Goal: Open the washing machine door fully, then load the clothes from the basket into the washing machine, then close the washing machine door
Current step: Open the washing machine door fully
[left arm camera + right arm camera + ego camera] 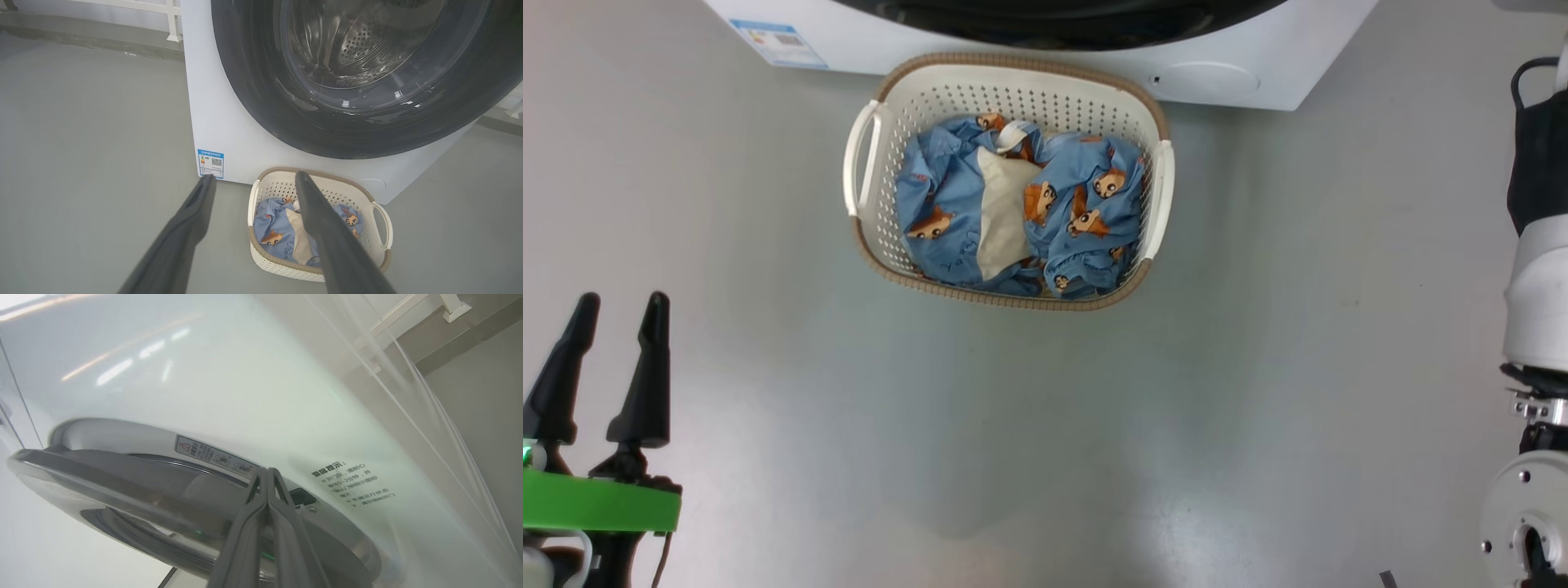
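- Dark fingers of the left gripper (623, 302) stood nearest the head camera, spread wide apart and holding nothing, well back from the washing machine (1258, 82) and off toward its labelled corner.
- Right gripper (267, 471) had its two fingers pressed together, clasping nothing, their tips aimed at the seam where the washing machine door (122, 477) met the machine's white front; contact could not be told.
- At that seam the door appeared slightly ajar, with a warning sticker (212, 454) and a dark latch hole showing behind its rim.
- From the left wrist, the door's glossy black ring and glass bowl covered the steel drum.
- On the floor, just in front of the machine, sat the basket (1013, 90), its far rim almost touching the front panel.
- Inside it lay the clothes (1086, 163), blue with orange-brown faces, and a beige cloth (1001, 204) on top.
- On the machine's lower corner sat a blue label (778, 42).
- Grey floor (1013, 449) spread around the machine.
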